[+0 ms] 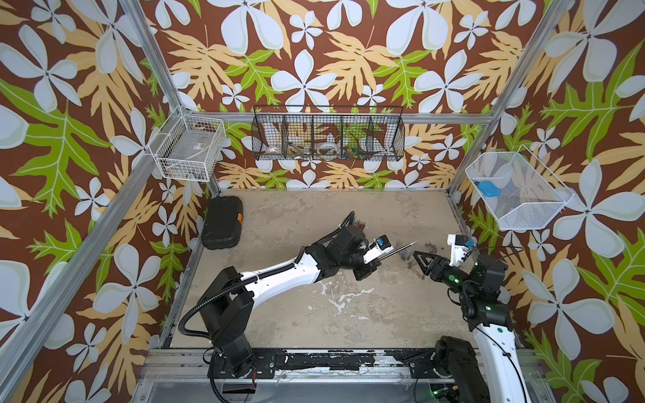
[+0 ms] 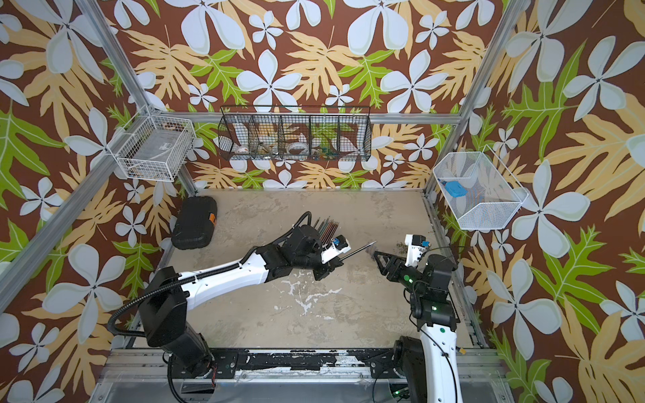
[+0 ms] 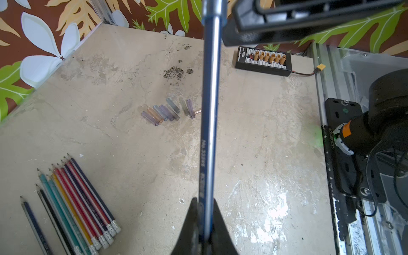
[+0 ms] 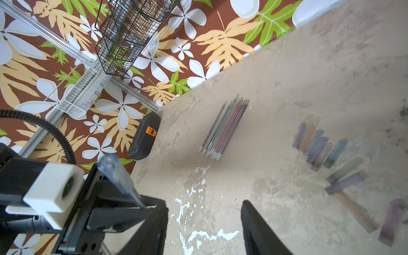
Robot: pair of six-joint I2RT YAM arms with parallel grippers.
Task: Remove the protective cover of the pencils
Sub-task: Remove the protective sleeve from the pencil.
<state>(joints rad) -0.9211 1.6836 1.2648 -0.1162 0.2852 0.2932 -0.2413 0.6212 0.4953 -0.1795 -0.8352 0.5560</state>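
Note:
My left gripper (image 3: 204, 212) (image 1: 375, 261) is shut on a blue pencil (image 3: 209, 132) (image 1: 398, 251) that points at my right gripper (image 4: 204, 205) (image 1: 417, 256). A clear bluish protective cover (image 4: 117, 174) still sits on its far end. That end lies over the side of one right finger (image 4: 154, 212), not in the gap. The right jaws stand apart with nothing between them. The other pencils (image 3: 75, 203) (image 4: 225, 128) (image 2: 326, 228) lie side by side on the table behind the left arm. Several loose clear covers (image 3: 167, 111) (image 4: 320, 150) lie under the right gripper.
A black case (image 1: 223, 223) sits at the table's back left. A black connector board (image 3: 263, 60) with a cable lies near the right arm's base. Dark crumbs (image 3: 174, 72) dot the table. Wire baskets (image 1: 328, 134) (image 1: 188, 146) (image 1: 516, 190) hang on the walls.

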